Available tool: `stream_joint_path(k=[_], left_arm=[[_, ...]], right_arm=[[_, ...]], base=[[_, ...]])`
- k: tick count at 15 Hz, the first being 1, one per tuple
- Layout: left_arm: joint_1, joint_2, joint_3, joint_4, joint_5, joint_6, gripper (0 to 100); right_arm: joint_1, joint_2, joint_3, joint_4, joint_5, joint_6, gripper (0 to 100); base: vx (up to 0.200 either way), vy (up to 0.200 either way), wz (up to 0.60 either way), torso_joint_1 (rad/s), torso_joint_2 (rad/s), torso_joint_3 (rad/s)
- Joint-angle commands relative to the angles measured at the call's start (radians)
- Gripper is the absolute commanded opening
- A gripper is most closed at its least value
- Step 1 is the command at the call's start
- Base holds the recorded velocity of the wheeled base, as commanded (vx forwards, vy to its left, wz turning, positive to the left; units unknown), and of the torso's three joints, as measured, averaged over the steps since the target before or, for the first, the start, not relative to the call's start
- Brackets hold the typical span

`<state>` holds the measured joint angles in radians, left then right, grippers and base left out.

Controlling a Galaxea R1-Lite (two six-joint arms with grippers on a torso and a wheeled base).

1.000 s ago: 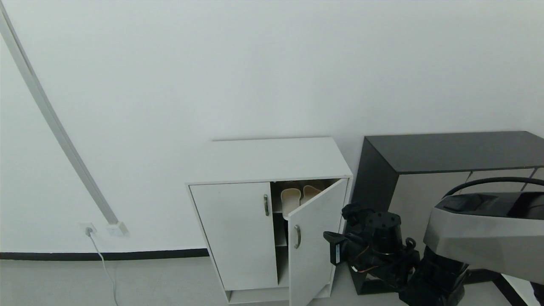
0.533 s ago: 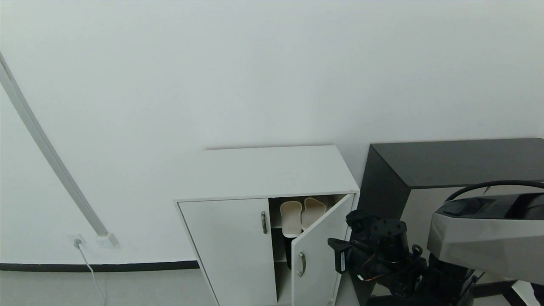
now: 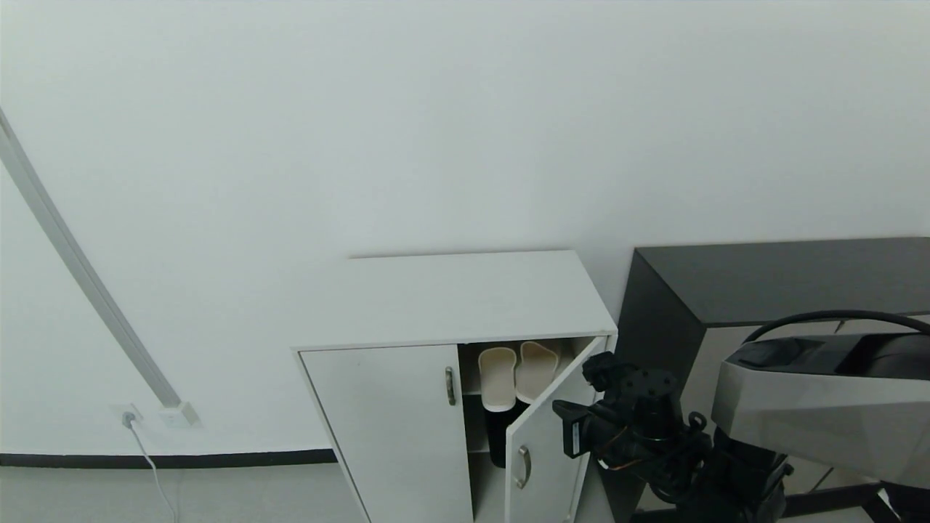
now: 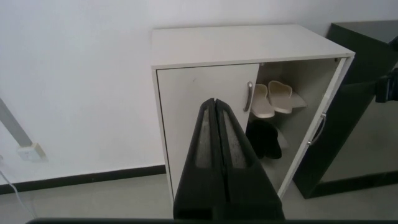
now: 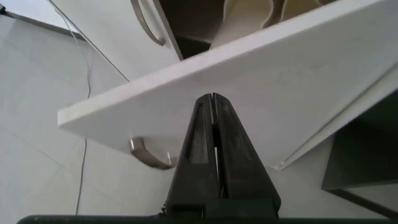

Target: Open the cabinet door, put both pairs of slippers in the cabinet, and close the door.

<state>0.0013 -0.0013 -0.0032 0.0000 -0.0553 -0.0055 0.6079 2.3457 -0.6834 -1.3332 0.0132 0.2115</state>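
The white cabinet (image 3: pixel 465 298) has its left door shut and its right door (image 3: pixel 545 436) swung partly out. On the upper shelf lies a cream pair of slippers (image 3: pixel 508 372) (image 4: pixel 273 98); a black pair (image 3: pixel 498 436) (image 4: pixel 264 138) sits on the shelf below. My right gripper (image 3: pixel 597 365) (image 5: pixel 213 98) is shut, with its tips at the outer face of the open door (image 5: pixel 249 93), above the door handle (image 5: pixel 149 158). My left gripper (image 4: pixel 214 102) is shut on nothing and hangs in front of the closed left door (image 4: pixel 199 124), well apart from it.
A black desk (image 3: pixel 770 276) stands right beside the cabinet, close to the open door's hinge side. A wall socket with a white cable (image 3: pixel 134 428) is low on the wall to the left. Grey floor (image 4: pixel 93 199) lies before the cabinet.
The whole head picture has shifted, so the cabinet looks lower and larger. The right gripper stays at the door's outer face; the door has swung somewhat wider open.
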Motion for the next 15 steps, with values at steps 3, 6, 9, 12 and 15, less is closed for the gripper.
stream_joint_path(k=[3, 6, 9, 12, 15], left_arm=[[0.000, 0.001, 0.000, 0.000, 0.000, -0.001, 0], [0.000, 0.001, 0.000, 0.000, 0.000, -0.001, 0], [0.000, 0.001, 0.000, 0.000, 0.000, -0.001, 0], [0.000, 0.001, 0.000, 0.000, 0.000, -0.001, 0], [0.000, 0.001, 0.000, 0.000, 0.002, -0.001, 0]], right_arm=[[-0.003, 0.079, -0.102, 0.019, -0.001, 0.000, 0], [-0.008, 0.110, -0.177, 0.081, -0.001, -0.004, 0], [-0.011, 0.144, -0.255, 0.118, -0.002, -0.006, 0], [-0.020, 0.150, -0.309, 0.175, -0.002, -0.006, 0], [-0.026, 0.150, -0.357, 0.235, -0.002, -0.006, 0]], base=[[0.000, 0.000, 0.00, 0.000, 0.00, 0.000], [0.000, 0.000, 0.00, 0.000, 0.00, 0.000], [0.000, 0.000, 0.00, 0.000, 0.00, 0.000], [0.000, 0.000, 0.00, 0.000, 0.00, 0.000], [0.000, 0.000, 0.00, 0.000, 0.00, 0.000]])
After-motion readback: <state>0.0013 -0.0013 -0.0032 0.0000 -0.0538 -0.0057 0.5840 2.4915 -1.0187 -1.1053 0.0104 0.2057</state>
